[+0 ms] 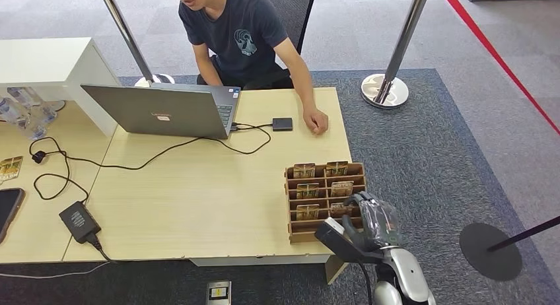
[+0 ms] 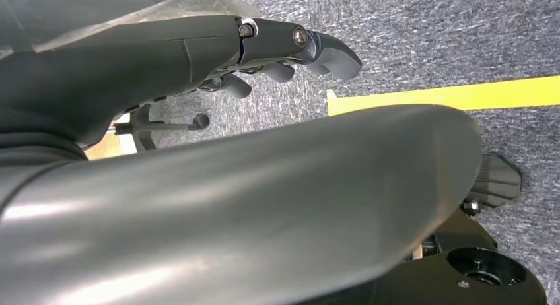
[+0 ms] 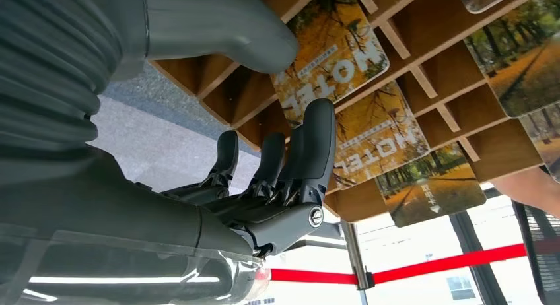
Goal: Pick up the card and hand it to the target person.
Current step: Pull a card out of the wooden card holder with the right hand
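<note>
Table (image 1: 198,206) is carrying a wooden card rack (image 1: 325,201) at its near right corner, hotel cards (image 3: 333,57) sitting in the slots. Seated person (image 1: 247,37) is resting a hand behind the rack. Right hand (image 3: 277,166) is hovering at the rack, fingers spread apart, gripping nothing. Left hand (image 2: 284,47) is hanging above carpet, fingers partly curled, holding nothing.

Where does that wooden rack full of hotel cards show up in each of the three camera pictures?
Head view: the wooden card rack stands at the table's near right corner, just ahead of the right hand.
Right wrist view: the rack is seen close up and turned, beyond the hand's fingers.
Left wrist view: not in it.
Shared landmark: the autumn-tree hotel cards in the slots.
</note>
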Controlling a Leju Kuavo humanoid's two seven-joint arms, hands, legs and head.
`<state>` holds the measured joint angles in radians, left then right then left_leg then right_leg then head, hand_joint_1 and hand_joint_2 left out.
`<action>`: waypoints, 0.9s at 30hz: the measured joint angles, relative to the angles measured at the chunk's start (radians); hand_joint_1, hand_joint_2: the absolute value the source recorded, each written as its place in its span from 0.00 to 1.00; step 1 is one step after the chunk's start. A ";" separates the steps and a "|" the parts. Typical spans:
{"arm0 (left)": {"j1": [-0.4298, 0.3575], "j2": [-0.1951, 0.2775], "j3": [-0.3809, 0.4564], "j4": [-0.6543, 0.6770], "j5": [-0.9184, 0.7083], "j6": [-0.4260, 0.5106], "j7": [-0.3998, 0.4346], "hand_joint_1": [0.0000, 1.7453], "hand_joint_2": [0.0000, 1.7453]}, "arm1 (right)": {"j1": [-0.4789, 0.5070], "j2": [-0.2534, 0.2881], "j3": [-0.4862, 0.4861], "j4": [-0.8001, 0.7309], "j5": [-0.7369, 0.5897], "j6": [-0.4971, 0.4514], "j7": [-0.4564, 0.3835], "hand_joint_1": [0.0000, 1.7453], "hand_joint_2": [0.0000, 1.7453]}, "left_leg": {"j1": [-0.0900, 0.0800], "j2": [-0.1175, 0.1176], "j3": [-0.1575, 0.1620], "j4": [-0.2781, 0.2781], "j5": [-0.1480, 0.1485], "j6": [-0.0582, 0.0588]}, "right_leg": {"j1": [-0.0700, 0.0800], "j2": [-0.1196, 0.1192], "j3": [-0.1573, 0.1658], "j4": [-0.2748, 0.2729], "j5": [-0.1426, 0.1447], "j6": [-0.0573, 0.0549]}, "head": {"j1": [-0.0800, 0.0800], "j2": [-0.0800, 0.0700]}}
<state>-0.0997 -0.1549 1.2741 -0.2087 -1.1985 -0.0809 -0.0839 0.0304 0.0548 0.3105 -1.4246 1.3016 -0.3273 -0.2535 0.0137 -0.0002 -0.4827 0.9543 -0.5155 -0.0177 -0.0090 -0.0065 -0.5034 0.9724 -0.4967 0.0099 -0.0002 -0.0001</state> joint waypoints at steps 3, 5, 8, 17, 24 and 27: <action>0.000 0.000 0.000 0.000 0.001 0.000 0.000 0.00 0.00 | -0.011 0.006 0.000 0.005 0.000 0.000 -0.002 0.50 1.00 | 0.000 0.000 0.000 0.000 0.000 0.000 | 0.000 0.000 0.000 0.000 0.000 0.000 | 0.000 0.000; 0.000 0.000 -0.001 0.000 0.002 0.000 0.000 0.00 0.00 | -0.018 0.008 0.000 0.005 0.001 -0.002 -0.003 0.50 1.00 | 0.000 0.000 0.000 0.000 0.000 0.000 | 0.000 0.000 0.000 0.000 0.000 0.000 | 0.000 0.000; 0.001 0.000 -0.002 0.000 0.004 0.000 0.000 0.00 0.00 | -0.026 0.008 0.000 0.000 0.003 -0.007 -0.004 0.45 1.00 | 0.000 0.000 0.000 0.000 0.000 0.000 | 0.000 0.000 0.000 0.000 0.000 0.000 | 0.000 0.000; 0.002 0.000 -0.003 0.000 0.011 0.000 0.000 0.00 0.00 | -0.025 -0.005 0.004 -0.035 0.010 -0.021 -0.004 0.44 1.00 | 0.000 0.000 0.000 0.000 0.000 0.000 | 0.000 0.000 0.000 0.000 0.000 0.000 | 0.000 0.000; 0.001 0.000 -0.003 0.000 0.018 0.000 0.000 0.00 0.00 | -0.028 -0.012 0.020 -0.018 0.000 -0.016 -0.004 0.45 1.00 | 0.000 0.000 0.000 0.000 0.000 0.000 | 0.000 0.000 0.000 0.000 0.000 0.000 | 0.000 0.000; 0.001 0.000 -0.003 0.000 0.018 0.000 0.000 0.00 0.00 | -0.034 -0.012 0.027 0.004 -0.001 -0.009 -0.004 0.47 1.00 | 0.000 0.000 0.000 0.000 0.000 0.000 | 0.000 0.000 0.000 0.000 0.000 0.000 | 0.000 0.000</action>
<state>-0.0982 -0.1553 1.2711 -0.2087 -1.1803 -0.0809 -0.0844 -0.0038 0.0426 0.3379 -1.4208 1.3003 -0.3362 -0.2579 0.0137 -0.0003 -0.4832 0.9543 -0.5155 -0.0177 -0.0089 -0.0065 -0.5036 0.9724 -0.4967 0.0099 -0.0001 -0.0004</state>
